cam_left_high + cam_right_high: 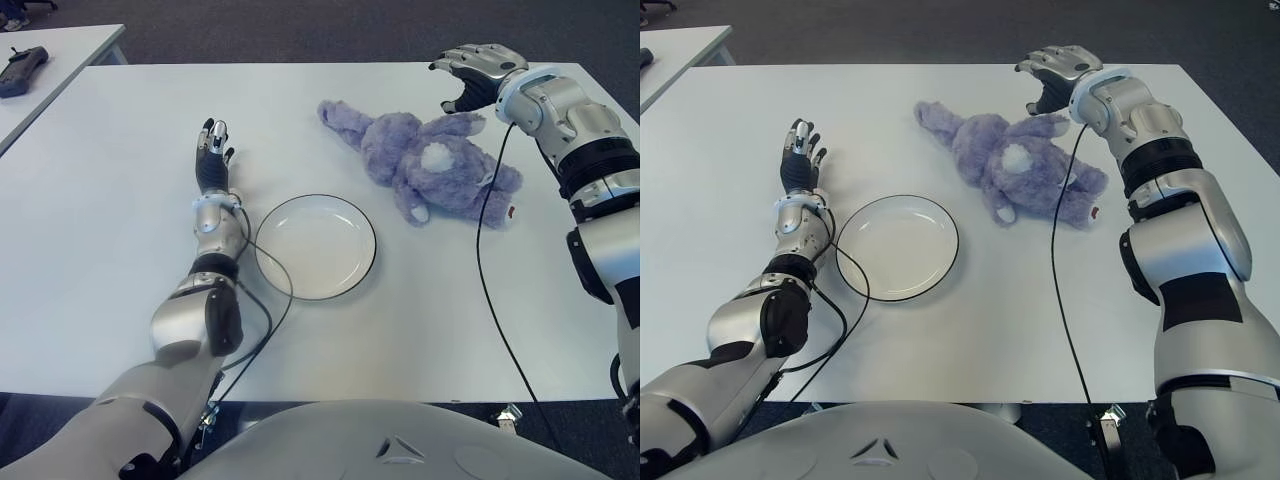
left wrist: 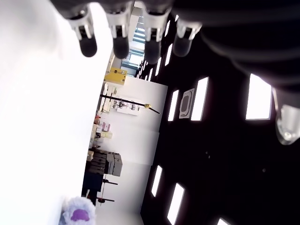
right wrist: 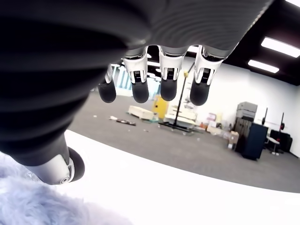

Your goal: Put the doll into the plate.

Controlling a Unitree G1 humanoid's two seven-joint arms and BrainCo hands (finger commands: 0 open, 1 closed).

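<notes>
The doll, a plush purple animal with shaggy fur and a white patch on its middle, lies sprawled on the smooth white desk, just beyond and to the right of the plate. The plate is round, shallow and glossy white with a thin dark rim, and it holds nothing. The right hand shows above the doll's far end on a raised, bent arm, palm down, fingers loosely curved and spread, gripping nothing. The left hand shows left of the plate at the end of an outstretched forearm, fingers straight and relaxed, holding nothing.
</notes>
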